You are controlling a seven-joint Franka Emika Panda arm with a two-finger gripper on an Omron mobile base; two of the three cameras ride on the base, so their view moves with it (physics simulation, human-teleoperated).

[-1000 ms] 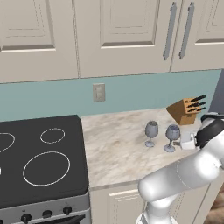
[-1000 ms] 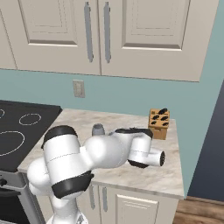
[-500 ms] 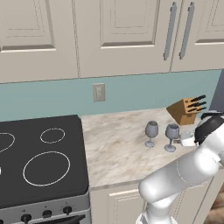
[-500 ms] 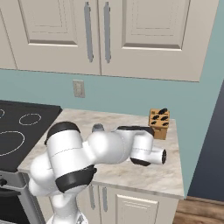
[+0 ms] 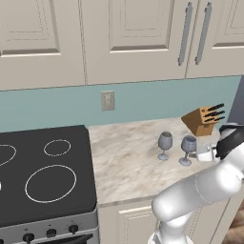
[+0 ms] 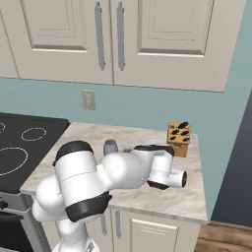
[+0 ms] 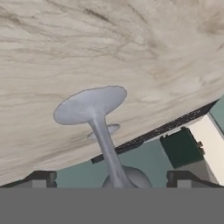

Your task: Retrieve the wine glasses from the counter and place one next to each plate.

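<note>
Nearest the hand, the gripper [image 7: 109, 177] has its jaws spread wide, one dark fingertip [image 7: 41, 178] on each side of the thin stem of the nearer wine glass [image 5: 188, 150]. The hand view, rolled over, shows that stem running between the tips with clear gaps on both sides, so nothing is grasped yet.

That glass stands upright on its foot on the beige marbled counter [image 5: 128, 162], toward the right end. The second wine glass [image 5: 164, 145] stands just beside it on the left, apart from it and untouched.

Farther back, a wooden knife block [image 5: 201, 119] sits near the wall, and a wall outlet [image 5: 107, 100] is above the worktop. A black cooktop [image 5: 40, 174] adjoins the counter on the left.

Assessment: the task is at its opening stage. Both glasses remain on the counter; neither has been delivered beside a plate. Closing on the stem looks to be the next step.
</note>
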